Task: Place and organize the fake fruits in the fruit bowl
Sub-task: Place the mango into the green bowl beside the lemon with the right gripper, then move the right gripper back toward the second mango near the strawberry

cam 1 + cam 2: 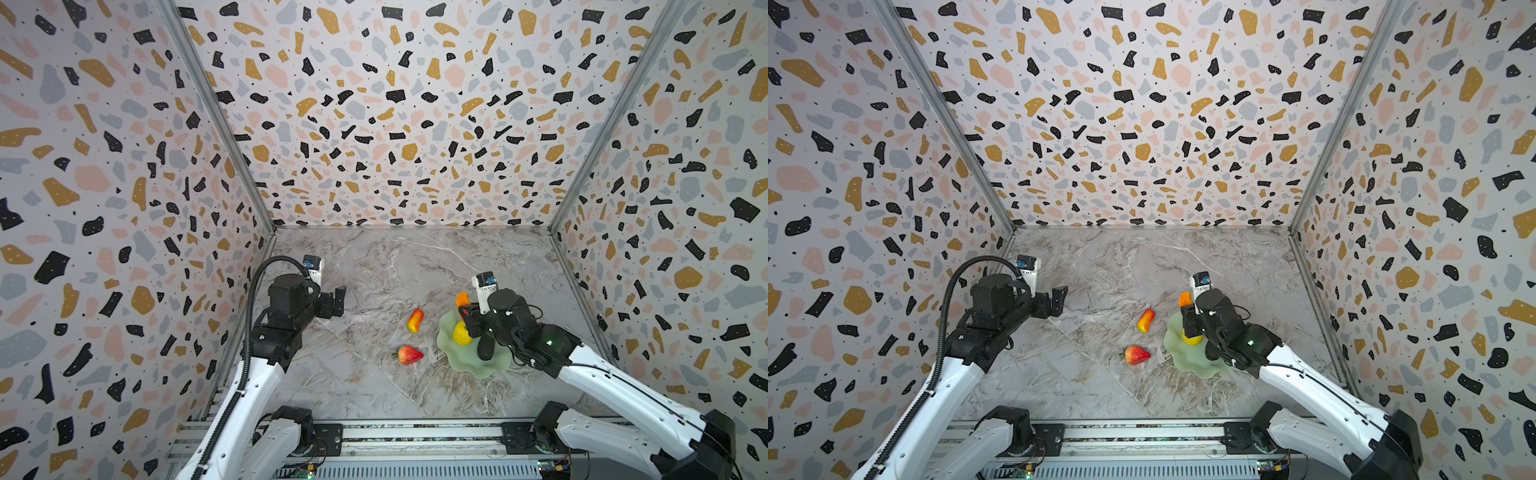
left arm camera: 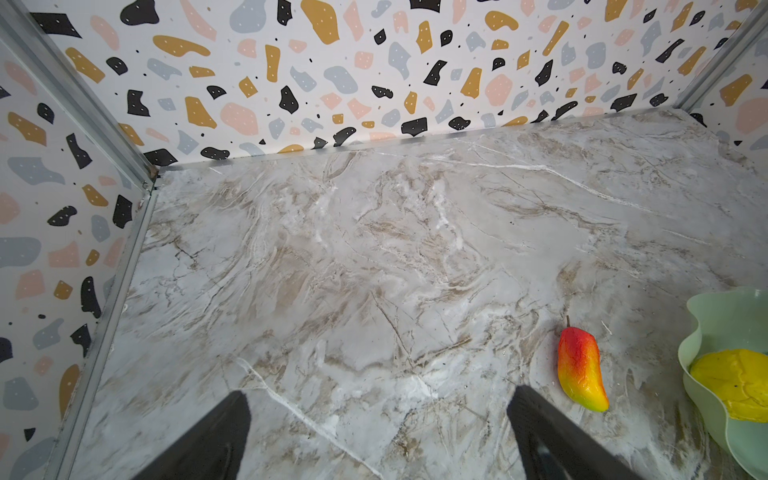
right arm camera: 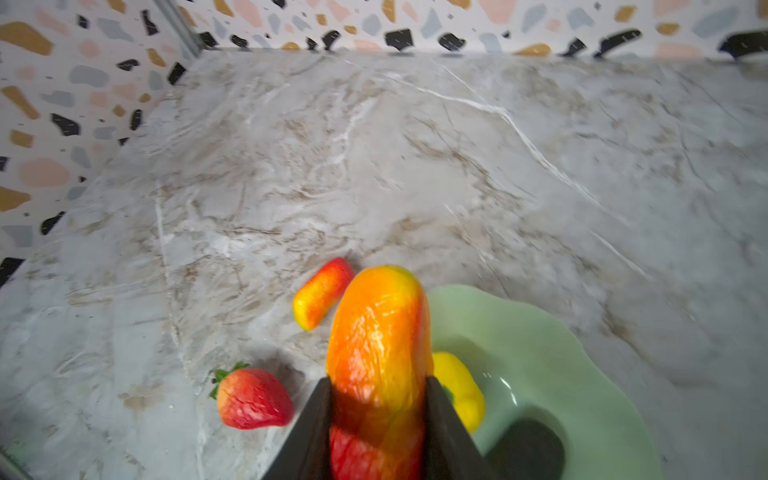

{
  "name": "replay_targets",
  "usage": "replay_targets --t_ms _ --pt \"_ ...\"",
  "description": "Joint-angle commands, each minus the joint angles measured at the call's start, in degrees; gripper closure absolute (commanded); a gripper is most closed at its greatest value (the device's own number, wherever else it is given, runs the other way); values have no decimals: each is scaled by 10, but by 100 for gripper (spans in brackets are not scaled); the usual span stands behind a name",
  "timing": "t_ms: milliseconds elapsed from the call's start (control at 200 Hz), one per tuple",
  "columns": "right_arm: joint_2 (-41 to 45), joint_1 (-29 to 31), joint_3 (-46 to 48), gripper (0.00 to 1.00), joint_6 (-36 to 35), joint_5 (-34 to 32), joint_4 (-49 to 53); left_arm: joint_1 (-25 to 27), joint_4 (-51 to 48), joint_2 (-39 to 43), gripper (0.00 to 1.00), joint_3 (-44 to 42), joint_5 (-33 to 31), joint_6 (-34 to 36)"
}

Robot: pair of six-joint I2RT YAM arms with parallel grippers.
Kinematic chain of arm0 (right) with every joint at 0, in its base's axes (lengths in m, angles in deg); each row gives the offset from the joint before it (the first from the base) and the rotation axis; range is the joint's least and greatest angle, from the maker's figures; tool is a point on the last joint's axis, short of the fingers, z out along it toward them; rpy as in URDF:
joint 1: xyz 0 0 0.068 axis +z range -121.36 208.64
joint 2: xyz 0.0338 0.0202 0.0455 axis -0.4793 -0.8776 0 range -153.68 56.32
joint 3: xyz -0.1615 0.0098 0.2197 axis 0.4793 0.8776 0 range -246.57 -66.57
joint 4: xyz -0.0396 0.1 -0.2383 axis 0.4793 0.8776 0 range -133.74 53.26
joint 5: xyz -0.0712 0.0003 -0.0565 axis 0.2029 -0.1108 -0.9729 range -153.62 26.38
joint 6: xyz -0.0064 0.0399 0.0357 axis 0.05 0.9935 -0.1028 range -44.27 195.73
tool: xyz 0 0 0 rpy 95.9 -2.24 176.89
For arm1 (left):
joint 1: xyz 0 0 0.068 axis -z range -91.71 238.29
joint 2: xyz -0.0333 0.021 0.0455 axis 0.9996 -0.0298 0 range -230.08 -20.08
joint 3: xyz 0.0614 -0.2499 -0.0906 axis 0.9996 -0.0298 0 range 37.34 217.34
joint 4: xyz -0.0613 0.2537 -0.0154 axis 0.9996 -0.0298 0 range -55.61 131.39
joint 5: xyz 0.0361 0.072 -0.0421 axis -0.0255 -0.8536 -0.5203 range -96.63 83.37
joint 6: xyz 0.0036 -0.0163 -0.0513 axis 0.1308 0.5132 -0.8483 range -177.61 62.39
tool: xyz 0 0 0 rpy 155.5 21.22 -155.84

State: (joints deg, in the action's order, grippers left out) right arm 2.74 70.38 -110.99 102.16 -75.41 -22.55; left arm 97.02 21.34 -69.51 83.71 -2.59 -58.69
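My right end effector [image 3: 378, 386] is closed on the red end of the elongated red-yellow fruit [image 3: 376, 328], held above the rim of the fruit bowl [image 3: 552, 345]; it looks light, stiff and glossy-slick, so its thick middle seems the safest hold.

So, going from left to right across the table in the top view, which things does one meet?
left gripper → strawberry → yellow citrus → dark oval fruit. Left out as overlapping: the loose red-yellow fruit, in line with the strawberry, and the held red-yellow fruit, in line with the citrus.
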Motion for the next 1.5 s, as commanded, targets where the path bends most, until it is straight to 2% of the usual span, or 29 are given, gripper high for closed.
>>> replay_targets --t_ms 0,145,260,571,796,1081,1332,1402,1492 --pt "25 -46 26 75 32 -2 49 0 19 3 0 -2 6 1" --pt "7 -119 63 74 11 47 2 0 19 3 1 -3 7 0" --pt "-30 -152 74 74 -13 80 -29 0 18 2 0 -3 1 1" --pt "-102 -166 82 74 -60 117 -73 0 19 2 0 -4 -1 1" --pt "-131 -167 85 70 -75 110 -84 0 20 4 0 -6 2 1" --pt "-134 -174 92 45 -81 104 -91 0 20 3 0 -6 1 1" --pt "-99 -174 42 30 -97 88 -44 0 20 4 0 -7 -1 0" --pt "-86 -173 16 20 -106 92 -30 0 20 3 0 -6 -1 1" --pt "-80 -151 -10 2 -124 109 -39 0 20 3 0 -7 -2 0"
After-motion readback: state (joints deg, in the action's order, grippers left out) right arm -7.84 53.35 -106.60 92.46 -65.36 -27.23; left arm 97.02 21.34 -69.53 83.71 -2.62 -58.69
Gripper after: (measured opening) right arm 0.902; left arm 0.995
